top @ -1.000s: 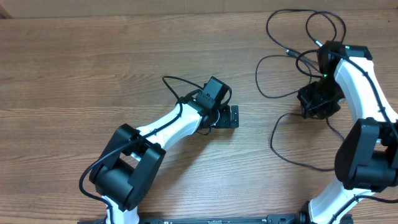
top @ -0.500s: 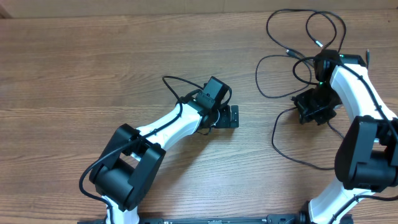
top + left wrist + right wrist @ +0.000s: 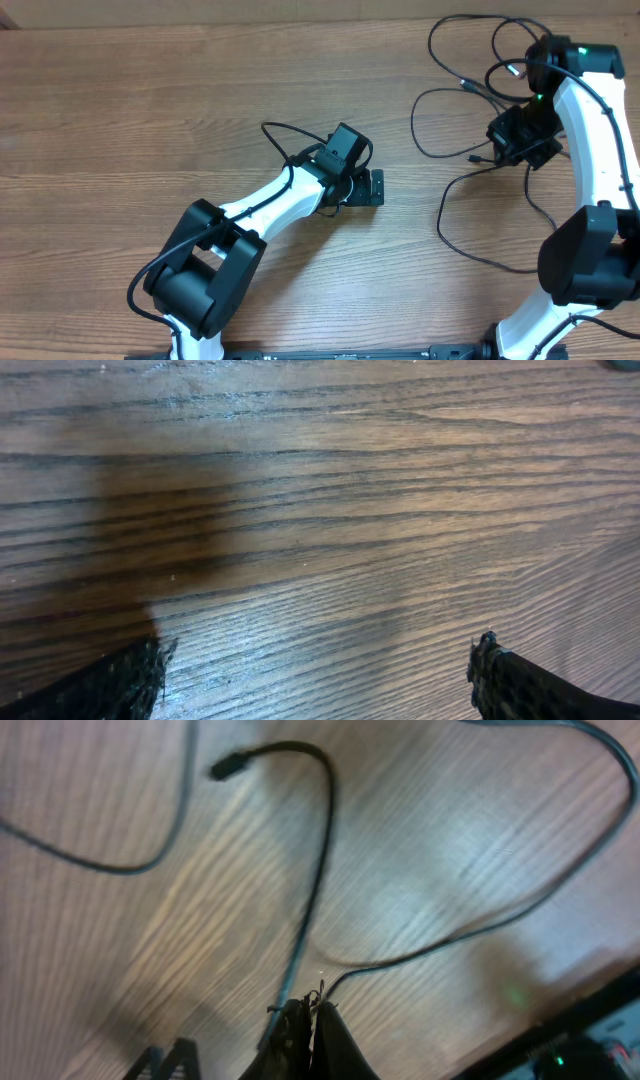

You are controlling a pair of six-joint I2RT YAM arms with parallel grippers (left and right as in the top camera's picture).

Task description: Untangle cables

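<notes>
Obs. 1, left of frame: my left arm (image 3: 270, 205) lies across the wooden table (image 3: 150, 100), reaching up and right from its base. My left gripper (image 3: 374, 187) sits at the end of it, and I take this as the reference point for everything below.

Obs. 2: In the left wrist view, my left gripper (image 3: 320, 678) has its fingers spread wide. One fingertip is in each bottom corner of the view, with only bare wood grain between them. It holds nothing.

Obs. 3: The cables (image 3: 437, 225) lie well to the right of the left gripper, apart from it. These are thin black cords in overlapping loops. Some loops run up and to the right of the reference, and one long curve sweeps down to its lower right. A small metal-tipped plug (image 3: 466, 85) shows among the upper loops.

Obs. 4: My right gripper (image 3: 520, 140) is further right, above the loops and a little higher in frame than the left gripper.

Obs. 5: In the right wrist view, my right gripper (image 3: 310, 1020) has its fingers pressed together on the cables (image 3: 325, 840). Two strands run up from the pinch. One strand arcs left and ends in a dark plug end (image 3: 222, 767), blurred. I cannot tell whether both strands sit inside the pinch.
</notes>
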